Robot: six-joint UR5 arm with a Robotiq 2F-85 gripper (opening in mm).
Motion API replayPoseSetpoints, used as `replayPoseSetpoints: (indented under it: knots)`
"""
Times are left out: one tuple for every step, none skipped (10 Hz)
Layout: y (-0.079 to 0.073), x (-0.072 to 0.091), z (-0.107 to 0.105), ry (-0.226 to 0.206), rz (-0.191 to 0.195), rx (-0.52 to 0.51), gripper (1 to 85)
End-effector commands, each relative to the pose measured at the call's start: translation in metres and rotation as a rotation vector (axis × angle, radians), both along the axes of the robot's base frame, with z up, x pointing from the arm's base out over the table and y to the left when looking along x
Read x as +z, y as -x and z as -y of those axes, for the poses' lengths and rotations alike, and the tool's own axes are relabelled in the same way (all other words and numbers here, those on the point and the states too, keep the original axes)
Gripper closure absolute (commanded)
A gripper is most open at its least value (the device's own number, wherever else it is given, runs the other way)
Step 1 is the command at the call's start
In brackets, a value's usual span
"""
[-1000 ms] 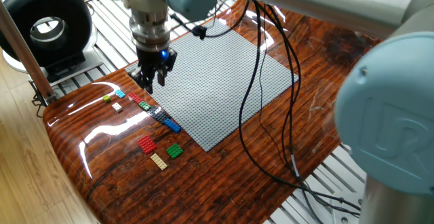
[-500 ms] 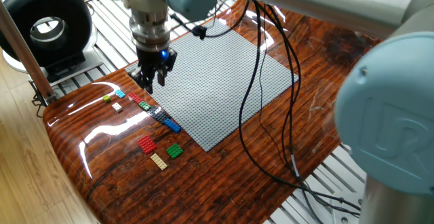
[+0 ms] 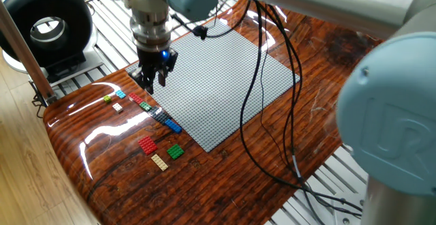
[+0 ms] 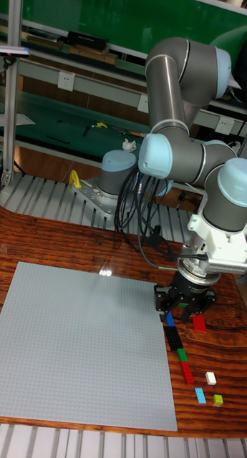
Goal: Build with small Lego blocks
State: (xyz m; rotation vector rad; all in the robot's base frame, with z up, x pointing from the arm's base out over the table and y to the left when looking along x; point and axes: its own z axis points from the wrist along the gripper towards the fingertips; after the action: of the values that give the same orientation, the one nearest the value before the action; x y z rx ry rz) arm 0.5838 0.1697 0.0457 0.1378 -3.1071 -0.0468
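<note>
Arm moved — pincer jaws open

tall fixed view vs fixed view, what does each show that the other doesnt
Only the tall fixed view shows the arm's base bolted beyond the table, and the green-topped bench behind. Only the fixed view shows the round black device and one loose brick on the wood nearer the camera: tan brick. Both show the grey baseplate, the claw at its edge, and the row of small bricks beside it.
</note>
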Motion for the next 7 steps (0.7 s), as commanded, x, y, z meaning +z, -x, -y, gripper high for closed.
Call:
replayPoseSetpoints:
  knots:
    - [-0.018, 0.001, -0.013, -0.044, 0.068, -0.014, 35.7]
    - [-0.022, 0.002, -0.012, -0.04, 0.081, -0.026, 34.7]
    - [-0.017, 0.001, -0.005, -0.011, 0.061, -0.026, 35.0]
    - [-0.008, 0.001, 0.004, 0.022, 0.027, -0.013, 36.0]
    - [-0.007, 0.001, 0.001, 0.011, 0.024, 0.007, 35.3]
    - [-0.008, 0.001, -0.005, -0.013, 0.027, 0.022, 34.0]
    - [-0.008, 0.001, -0.003, -0.006, 0.029, 0.022, 33.3]
